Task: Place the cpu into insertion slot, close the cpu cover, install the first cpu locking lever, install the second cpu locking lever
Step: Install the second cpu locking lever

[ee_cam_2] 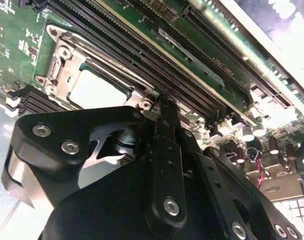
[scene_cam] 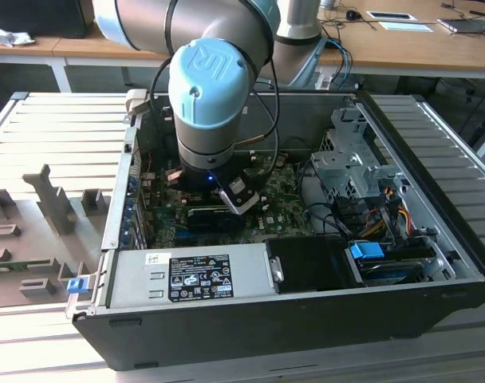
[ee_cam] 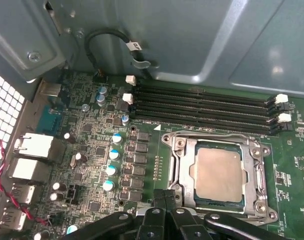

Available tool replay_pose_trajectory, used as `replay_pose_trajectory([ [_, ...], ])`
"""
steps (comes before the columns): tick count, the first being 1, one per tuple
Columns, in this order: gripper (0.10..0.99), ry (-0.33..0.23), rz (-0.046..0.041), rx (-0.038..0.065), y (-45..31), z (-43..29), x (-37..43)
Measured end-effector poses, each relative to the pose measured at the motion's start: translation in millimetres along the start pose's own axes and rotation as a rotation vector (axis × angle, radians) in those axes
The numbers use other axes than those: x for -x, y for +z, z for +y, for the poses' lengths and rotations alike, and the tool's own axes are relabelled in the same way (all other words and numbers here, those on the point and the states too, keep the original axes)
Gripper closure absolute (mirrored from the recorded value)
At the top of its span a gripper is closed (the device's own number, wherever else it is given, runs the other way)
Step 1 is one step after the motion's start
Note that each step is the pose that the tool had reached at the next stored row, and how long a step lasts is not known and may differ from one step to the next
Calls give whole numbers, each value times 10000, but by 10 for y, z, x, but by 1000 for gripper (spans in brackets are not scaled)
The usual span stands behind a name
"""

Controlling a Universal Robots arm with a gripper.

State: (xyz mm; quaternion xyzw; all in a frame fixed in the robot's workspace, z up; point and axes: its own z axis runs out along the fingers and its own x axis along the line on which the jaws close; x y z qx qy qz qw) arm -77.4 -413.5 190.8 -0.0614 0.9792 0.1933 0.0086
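The cpu [ee_cam: 218, 172] lies flat in the insertion slot, its silver top showing through the window of the cpu cover [ee_cam: 219, 139]. The cover is down over the chip, and the slot beneath it is mostly hidden. My gripper [ee_cam: 165, 198] is shut, its two fingertips pressed together right at the socket's corner, beside the cover's edge. I cannot make out whether a thin lever sits between them. In the second wrist view the gripper [ee_cam_2: 164, 105] sits just off the corner of the cover [ee_cam_2: 62, 65], with the cpu [ee_cam_2: 98, 91] behind it. The arm [scene_cam: 207, 96] reaches down into the open computer case [scene_cam: 306, 319].
Long black memory slots [ee_cam: 202, 107] run right beside the socket. Upright capacitors [ee_cam: 108, 170] and rear ports [ee_cam: 34, 145] stand on its other side. The case wall [ee_cam: 192, 35] rises behind. A power supply [scene_cam: 187, 275] and a drive cage [scene_cam: 346, 159] flank the board.
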Motion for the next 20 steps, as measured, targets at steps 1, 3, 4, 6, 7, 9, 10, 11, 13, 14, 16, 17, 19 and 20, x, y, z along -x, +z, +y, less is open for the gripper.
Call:
replay_pose_trajectory([
  [1, 980, -1, 1, 2, -1, 0, -1],
  [3, 980, -2, -1, 4, -35, 14, 0],
  [4, 980, -1, 0, 2, -66, 27, 1],
  [6, 980, -1, 0, 3, -85, 34, 0],
  [7, 980, -2, -1, 4, -92, 38, 0],
  [9, 980, -1, 1, 1, -103, 42, 0],
  [10, 980, -1, 0, 2, -120, 49, 1],
  [11, 980, -1, 0, 2, -135, 55, 1],
  [13, 980, -1, 0, 3, -162, 66, 2],
  [14, 980, -1, 0, 3, -171, 70, 3],
  [16, 980, -1, 0, 2, -193, 79, 4],
  [17, 980, -1, 0, 2, -202, 82, 4],
  [19, 980, -1, 0, 3, -231, 94, 5],
  [20, 980, -1, 0, 2, -241, 98, 6],
])
